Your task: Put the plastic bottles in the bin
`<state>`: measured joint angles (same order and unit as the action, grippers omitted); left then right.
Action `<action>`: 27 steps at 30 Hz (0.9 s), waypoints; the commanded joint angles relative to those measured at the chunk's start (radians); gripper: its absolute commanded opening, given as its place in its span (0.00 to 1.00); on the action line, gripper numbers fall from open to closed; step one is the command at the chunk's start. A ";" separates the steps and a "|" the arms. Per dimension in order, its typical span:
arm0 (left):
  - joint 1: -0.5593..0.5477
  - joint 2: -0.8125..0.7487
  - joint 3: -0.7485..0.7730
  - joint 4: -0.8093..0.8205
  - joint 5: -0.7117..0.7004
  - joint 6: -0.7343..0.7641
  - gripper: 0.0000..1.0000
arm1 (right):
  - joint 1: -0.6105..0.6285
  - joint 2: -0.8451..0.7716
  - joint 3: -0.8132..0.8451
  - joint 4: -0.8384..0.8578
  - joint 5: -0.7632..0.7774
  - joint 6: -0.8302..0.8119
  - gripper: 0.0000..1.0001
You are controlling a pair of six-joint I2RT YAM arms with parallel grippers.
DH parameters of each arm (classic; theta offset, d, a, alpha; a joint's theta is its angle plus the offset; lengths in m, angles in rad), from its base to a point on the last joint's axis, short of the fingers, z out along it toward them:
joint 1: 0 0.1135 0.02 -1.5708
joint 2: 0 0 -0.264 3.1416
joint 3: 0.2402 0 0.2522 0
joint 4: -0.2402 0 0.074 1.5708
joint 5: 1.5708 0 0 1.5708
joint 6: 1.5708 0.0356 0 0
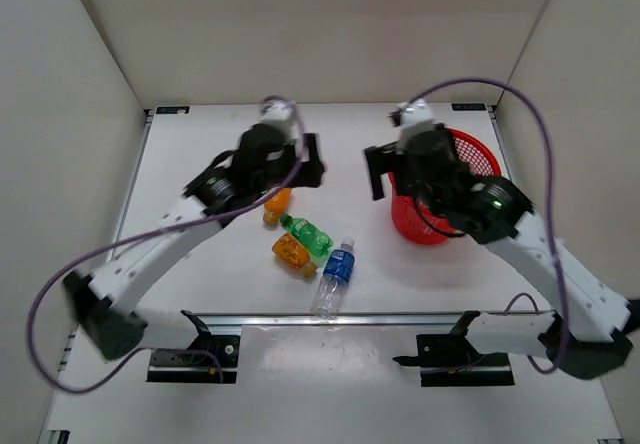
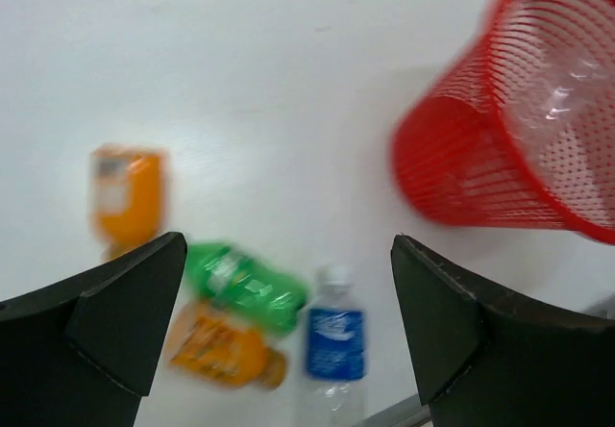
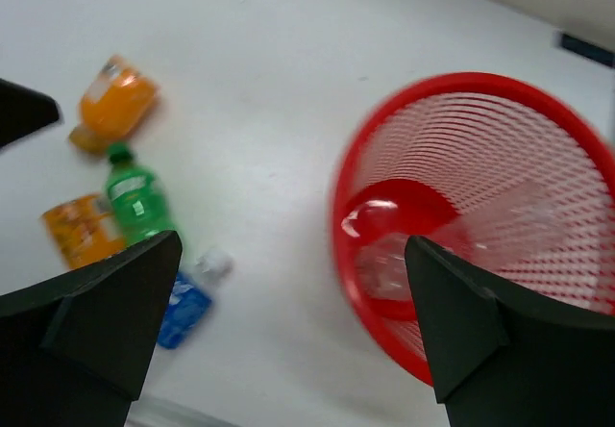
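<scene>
Red bin point(image 1: 418, 226) is sitting right of the orange bottles point(image 1: 277, 204), green bottle point(image 1: 306, 234) and blue-label bottle point(image 1: 337, 268) on the tabletop point(image 1: 350, 164). Only wrist views are showing blurry clear bottles point(image 3: 384, 265) inside it; left gripper point(image 2: 288, 254) and right gripper point(image 3: 293, 249) are hanging open, empty.

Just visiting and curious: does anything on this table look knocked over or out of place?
Four lie on their sides, clustered: one orange bottle, another orange bottle, the green bottle, the blue-labelled bottle. Nothing looks spilled. The red bin seems upright.
</scene>
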<state>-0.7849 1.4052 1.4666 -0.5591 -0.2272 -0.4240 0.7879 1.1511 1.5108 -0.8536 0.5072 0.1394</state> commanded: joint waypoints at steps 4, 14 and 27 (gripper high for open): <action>0.274 -0.476 -0.535 -0.202 0.023 -0.197 0.99 | 0.134 0.277 -0.010 0.043 -0.162 0.106 1.00; 0.386 -0.738 -0.684 -0.381 0.046 -0.268 0.99 | 0.229 0.387 -0.336 0.163 -0.305 0.449 0.99; 0.362 -0.730 -0.701 -0.384 0.077 -0.251 0.99 | 0.162 0.385 -0.600 0.416 -0.323 0.548 0.72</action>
<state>-0.4164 0.6910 0.7765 -0.9245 -0.1673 -0.6704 0.9382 1.5677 0.9268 -0.5076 0.1749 0.6277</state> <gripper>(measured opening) 0.986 0.774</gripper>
